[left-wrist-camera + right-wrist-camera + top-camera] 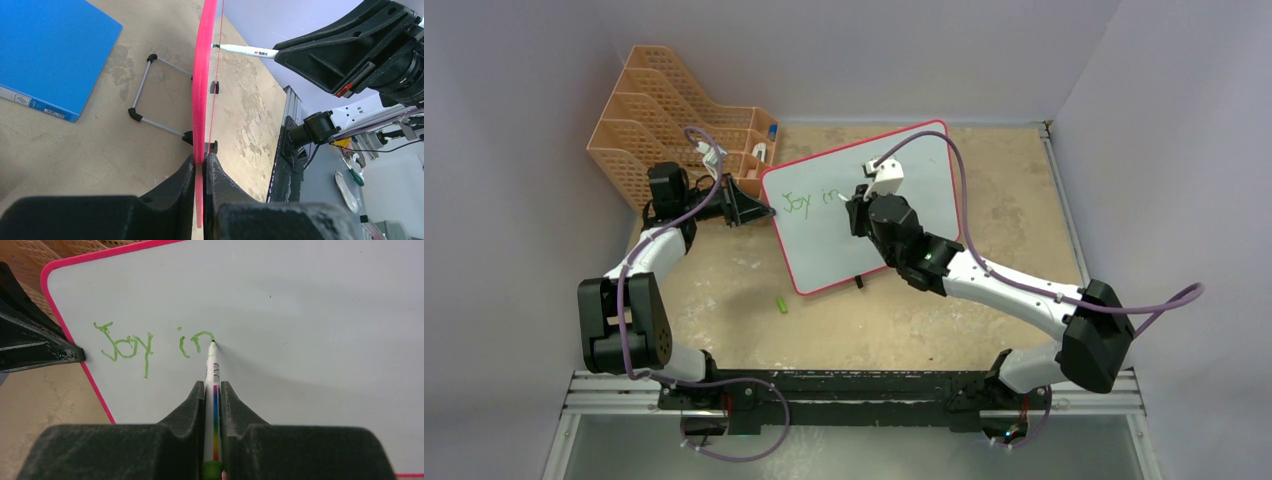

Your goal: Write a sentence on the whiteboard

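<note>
Green lettering (150,342), "Joy in", is borne by the whiteboard (824,250) at twelve o'clock from the bases. Its nine o'clock edge is pinched by the left gripper (200,167), the marker (212,365) by the right gripper (213,390). The board could be tilted by excess tip pressure, and strokes broken.

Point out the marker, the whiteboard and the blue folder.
marker (212,362): right wrist view, on its white barrel just behind the tip.
whiteboard (824,250): top external view, on the bare lower-left part of its white face.
blue folder (50,55): left wrist view, on the middle of its cover.
</note>
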You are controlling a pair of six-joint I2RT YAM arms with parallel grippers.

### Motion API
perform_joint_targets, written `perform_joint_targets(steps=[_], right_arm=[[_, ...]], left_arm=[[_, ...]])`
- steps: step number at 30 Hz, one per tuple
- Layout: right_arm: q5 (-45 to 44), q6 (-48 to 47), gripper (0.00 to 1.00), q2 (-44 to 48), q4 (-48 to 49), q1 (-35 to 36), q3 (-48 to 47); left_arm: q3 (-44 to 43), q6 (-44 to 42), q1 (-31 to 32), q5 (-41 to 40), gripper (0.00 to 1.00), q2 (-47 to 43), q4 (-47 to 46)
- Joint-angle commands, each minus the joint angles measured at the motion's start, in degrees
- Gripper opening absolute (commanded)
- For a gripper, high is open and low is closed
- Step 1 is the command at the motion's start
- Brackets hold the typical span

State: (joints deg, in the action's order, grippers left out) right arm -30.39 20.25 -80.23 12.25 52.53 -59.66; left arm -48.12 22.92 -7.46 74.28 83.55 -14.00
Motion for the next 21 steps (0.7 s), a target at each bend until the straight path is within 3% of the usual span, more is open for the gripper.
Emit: perform_joint_targets(steps=[1,21], right_arm=[[-0.06,1.01,0.00,1.20,-2.45,-0.41,0.68],[0.05,0.77,0.00,3.44,-2.23,-0.33,-0.13]], left_arm=[[-1.28,-1.03,0.85,0.96,0.00,-1.72,-0.16],[-1.32,-0.94,0.86,0.69,0.00,-1.72,-0.15]])
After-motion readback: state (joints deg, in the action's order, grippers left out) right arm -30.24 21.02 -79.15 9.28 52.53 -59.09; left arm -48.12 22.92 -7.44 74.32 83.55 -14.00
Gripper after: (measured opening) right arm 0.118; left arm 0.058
